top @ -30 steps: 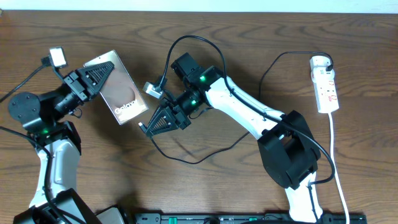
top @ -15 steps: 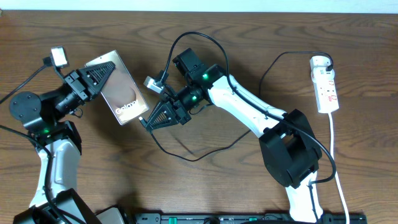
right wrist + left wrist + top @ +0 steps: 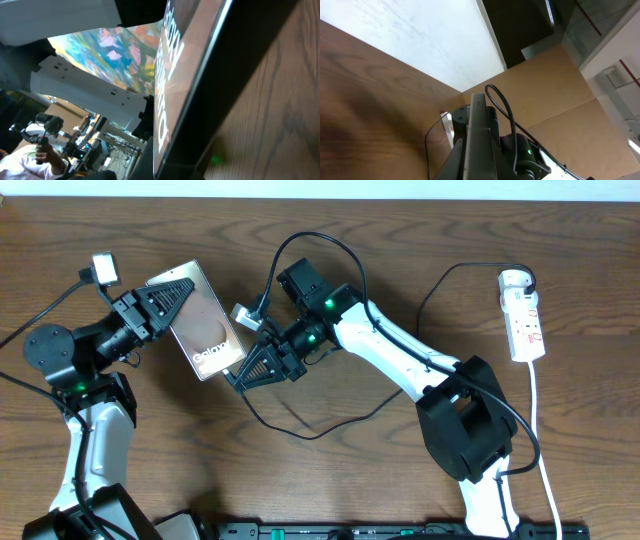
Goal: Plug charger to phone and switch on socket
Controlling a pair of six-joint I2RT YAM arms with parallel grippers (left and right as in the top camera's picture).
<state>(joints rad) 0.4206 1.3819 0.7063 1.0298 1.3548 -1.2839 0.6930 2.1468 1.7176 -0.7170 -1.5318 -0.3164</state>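
Where it faces up, the phone (image 3: 203, 332) looks glossy brown, white-lettered.

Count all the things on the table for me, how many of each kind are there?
phone: 1
charger cable: 1
power strip: 1
robot grippers: 2, the left gripper and the right gripper
Total: 5

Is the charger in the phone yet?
Cannot tell: the right gripper sits at the lower edge of the phone, with the tip of the charger showing just beyond the gripper; no view shows the port.
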